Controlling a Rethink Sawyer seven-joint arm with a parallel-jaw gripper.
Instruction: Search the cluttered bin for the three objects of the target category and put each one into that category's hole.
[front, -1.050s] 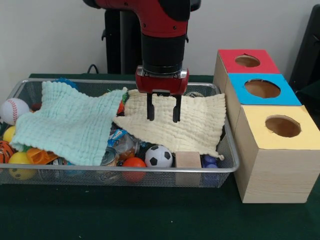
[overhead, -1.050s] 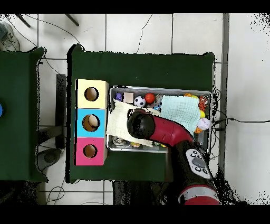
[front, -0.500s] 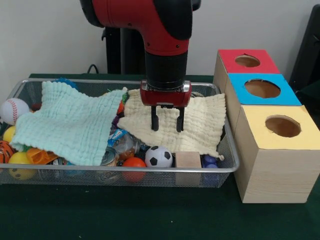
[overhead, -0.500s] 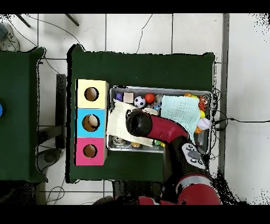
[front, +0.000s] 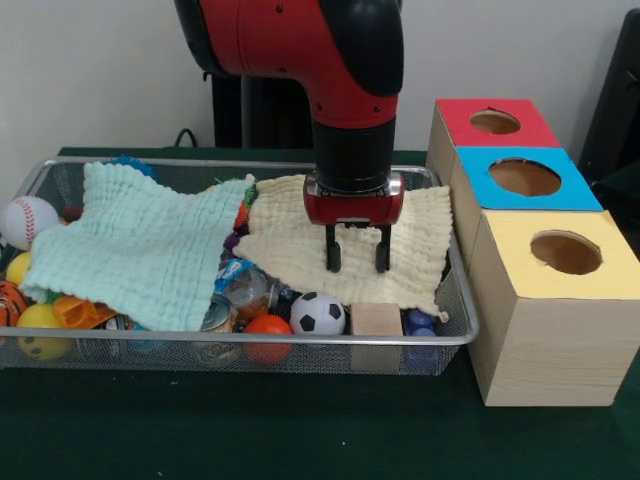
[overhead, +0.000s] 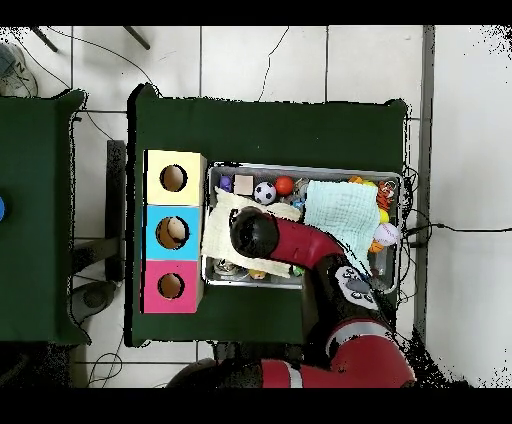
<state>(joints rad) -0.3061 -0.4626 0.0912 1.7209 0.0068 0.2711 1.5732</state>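
My gripper (front: 357, 262) hangs open with its fingertips just above the pale yellow cloth (front: 400, 245), toward the right end of the wire bin (front: 300, 340). Nothing is between the fingers. A mint green cloth (front: 140, 245) covers the bin's left half. Along the front lie a soccer ball (front: 317, 313), an orange ball (front: 268, 326), a wooden block (front: 376, 320) and a purple piece (front: 418, 322). A baseball (front: 27, 220) and yellow balls (front: 40, 320) sit at the left end. Overhead, the arm (overhead: 290, 240) hides the gripper above the yellow cloth (overhead: 218, 238).
To the right of the bin stand three wooden boxes with round holes on top: red (front: 492, 122), blue (front: 525, 178), yellow (front: 565, 252). Overhead they line up as yellow (overhead: 173, 178), blue (overhead: 172, 232), red (overhead: 171, 286). Cans and small toys lie partly under the cloths.
The arm has shifted right in the front view and dropped lower, bringing the open fingers from the yellow cloth's left part to its middle. The yellow cloth's left edge has shifted slightly right; the other objects in the bin have not moved.
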